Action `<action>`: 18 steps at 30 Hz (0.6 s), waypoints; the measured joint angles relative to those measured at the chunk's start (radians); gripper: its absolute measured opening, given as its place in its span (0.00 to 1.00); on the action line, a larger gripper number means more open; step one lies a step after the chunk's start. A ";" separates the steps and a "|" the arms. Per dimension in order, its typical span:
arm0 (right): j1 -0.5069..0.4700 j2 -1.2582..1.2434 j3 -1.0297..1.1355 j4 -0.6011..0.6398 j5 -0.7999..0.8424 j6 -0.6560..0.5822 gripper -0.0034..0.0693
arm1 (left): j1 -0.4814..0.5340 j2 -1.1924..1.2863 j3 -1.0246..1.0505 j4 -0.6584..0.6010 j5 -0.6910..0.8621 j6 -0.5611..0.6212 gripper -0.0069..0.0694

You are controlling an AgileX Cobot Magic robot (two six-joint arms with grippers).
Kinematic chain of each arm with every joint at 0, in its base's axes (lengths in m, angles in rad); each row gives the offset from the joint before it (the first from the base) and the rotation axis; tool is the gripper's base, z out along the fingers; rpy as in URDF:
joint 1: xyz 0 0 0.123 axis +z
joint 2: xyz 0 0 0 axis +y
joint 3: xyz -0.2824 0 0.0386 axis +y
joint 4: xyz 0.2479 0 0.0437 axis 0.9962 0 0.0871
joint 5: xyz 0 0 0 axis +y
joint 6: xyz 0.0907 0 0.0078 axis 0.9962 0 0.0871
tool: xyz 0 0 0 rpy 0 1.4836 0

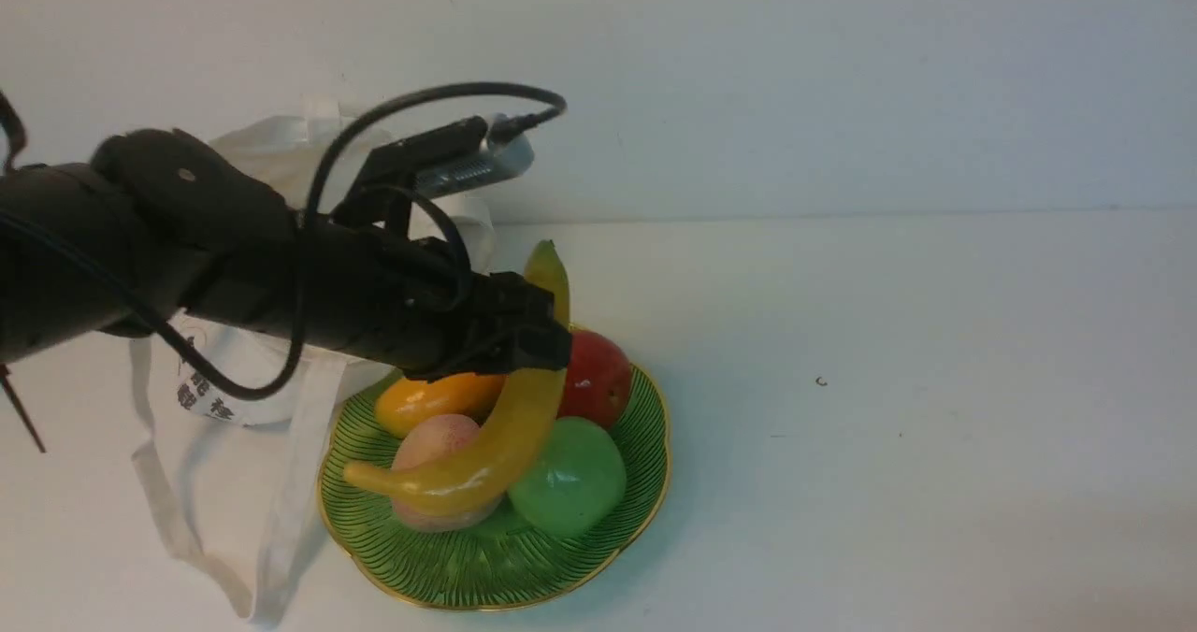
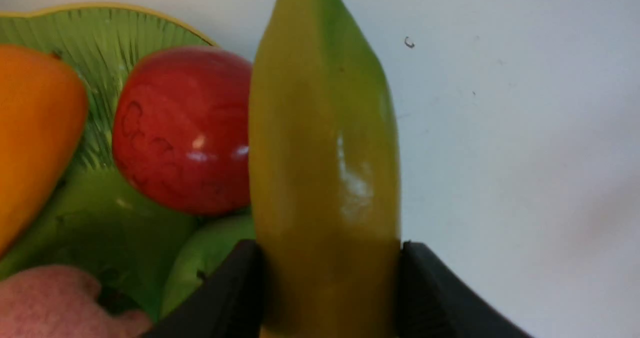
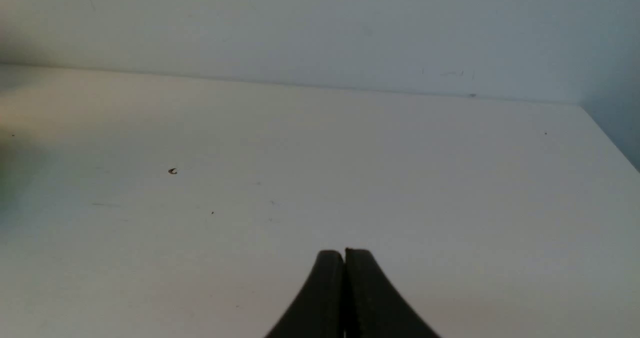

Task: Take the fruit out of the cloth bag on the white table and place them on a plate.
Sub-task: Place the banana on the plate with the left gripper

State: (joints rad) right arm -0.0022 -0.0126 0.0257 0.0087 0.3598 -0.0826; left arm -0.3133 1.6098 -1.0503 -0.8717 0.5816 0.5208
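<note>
My left gripper (image 1: 535, 340) is shut on a long yellow banana (image 1: 510, 417) at about its middle, over the green plate (image 1: 468, 567). The banana tilts, stem end down; its lower end lies across a pink peach (image 1: 432, 440). In the left wrist view the black fingers (image 2: 235, 288) press both sides of the banana (image 2: 325, 153). On the plate (image 2: 115, 38) also sit an orange fruit (image 1: 435, 400), a red apple (image 1: 597, 378) and a green apple (image 1: 569, 481). The cloth bag (image 1: 220, 380) lies behind the left arm. My right gripper (image 3: 344, 252) hangs shut and empty over the white table (image 3: 350, 178).
The bag's long white straps (image 1: 281, 520) trail on the table just left of the plate. A tiny dark speck (image 1: 821, 381) lies on the white table (image 1: 888, 445) to the plate's right. A pale wall rises behind the table's far edge.
</note>
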 joint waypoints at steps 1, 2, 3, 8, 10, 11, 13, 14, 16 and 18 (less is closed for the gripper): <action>0.000 0.000 0.000 0.000 0.000 0.000 0.03 | -0.006 0.011 0.000 -0.003 -0.022 0.000 0.49; 0.000 0.000 0.000 0.000 0.000 0.000 0.03 | -0.007 0.013 0.000 -0.003 -0.022 0.000 0.49; 0.000 0.000 0.000 0.000 0.000 0.000 0.03 | -0.011 0.028 0.000 -0.005 -0.046 0.000 0.49; 0.000 0.000 0.000 0.000 0.000 0.000 0.03 | -0.011 0.069 0.000 -0.005 -0.097 0.000 0.52; 0.000 0.000 0.000 0.000 0.000 0.003 0.03 | -0.011 0.081 0.000 -0.005 -0.101 0.003 0.59; 0.000 0.000 0.000 0.000 0.000 0.003 0.03 | -0.011 0.082 0.000 -0.005 -0.102 0.008 0.63; 0.000 0.000 0.000 0.000 0.000 0.004 0.03 | -0.011 0.083 0.000 -0.005 -0.106 0.018 0.70; 0.000 0.000 0.000 0.000 0.000 0.004 0.03 | -0.011 0.083 0.000 -0.005 -0.113 0.033 0.79; 0.000 0.000 0.000 0.000 0.000 0.004 0.03 | -0.011 0.083 0.000 -0.005 -0.114 0.044 0.84; 0.000 0.000 0.000 0.000 0.000 0.004 0.03 | -0.011 0.083 0.000 -0.005 -0.115 0.068 0.95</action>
State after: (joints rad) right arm -0.0022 -0.0126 0.0257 0.0087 0.3598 -0.0786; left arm -0.3248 1.6932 -1.0503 -0.8766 0.4666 0.5885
